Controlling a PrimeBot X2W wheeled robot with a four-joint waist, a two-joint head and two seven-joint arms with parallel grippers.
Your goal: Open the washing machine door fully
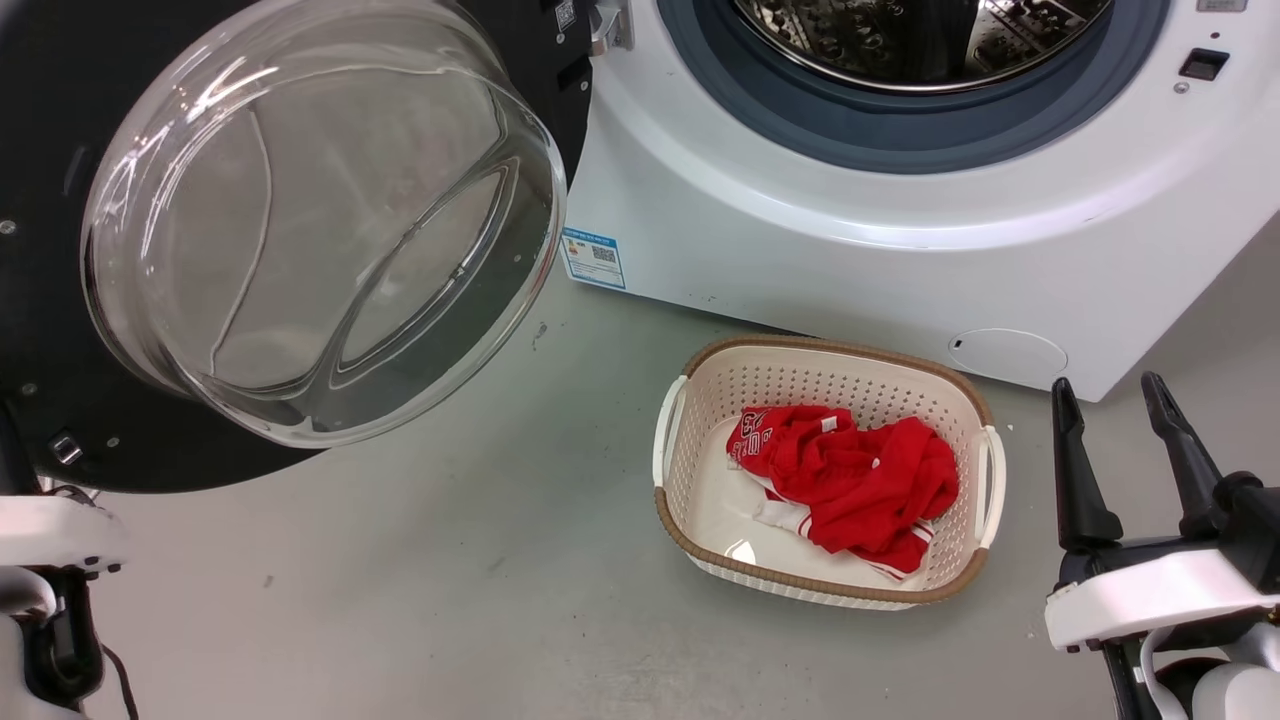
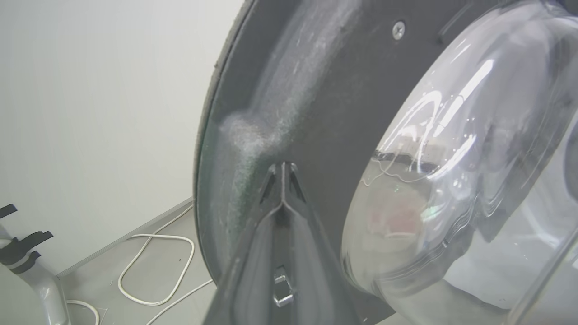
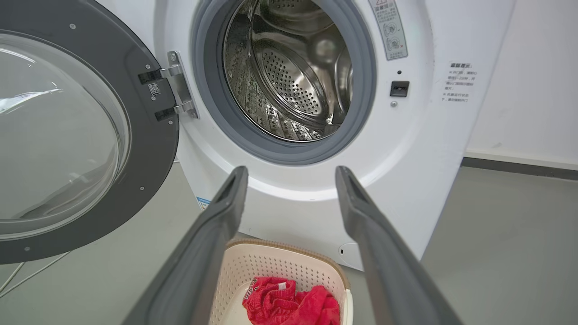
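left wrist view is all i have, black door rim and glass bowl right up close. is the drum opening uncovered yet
Observer: Yes. In the right wrist view the washing machine door hangs swung out on its hinge, and the steel drum is fully exposed.
Operator: anything on the floor near it
Observer: A white basket holding red clothing sits in front of the washing machine, apart from the door.
Operator: right end effector busy
Observer: No, the right end effector is open, holding nothing, beside the basket.
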